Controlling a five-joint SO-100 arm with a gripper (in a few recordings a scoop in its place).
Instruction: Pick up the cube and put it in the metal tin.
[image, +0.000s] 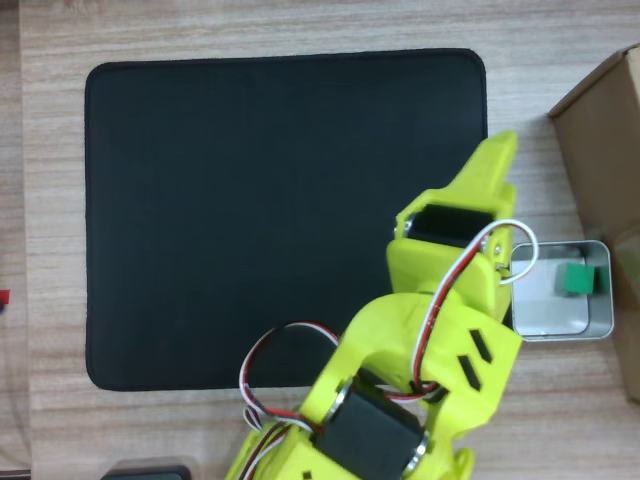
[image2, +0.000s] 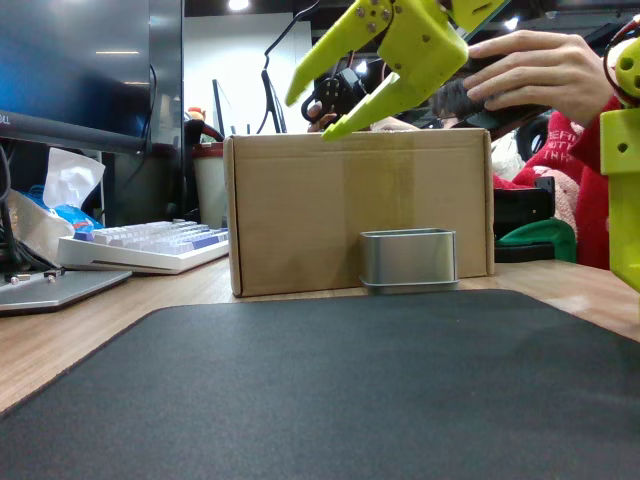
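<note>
Small green cube (image: 574, 278) lies inside shiny silver rectangular tin (image: 560, 331). Yellow gripper (image2: 315, 115) above, fingers spread, empty. Risk: lowering arm knocks tin.

Yellow arm raised high, its gripper (image2: 312, 115) empty, jaws parted, pointing down-left in the fixed view

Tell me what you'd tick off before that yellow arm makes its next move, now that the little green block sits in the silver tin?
1. Green cube inside the metal tin: ok, it rests on the tin's floor in the overhead view.
2. Gripper let go: ok, jaws parted with nothing between them.
3. Gripper clear of the tin: ok, it is raised higher than the tin in the fixed view.
4. Tin upright: ok.
5. Black mat free for the way back: ok.
6. Cube lying flat: cannot tell.
</note>
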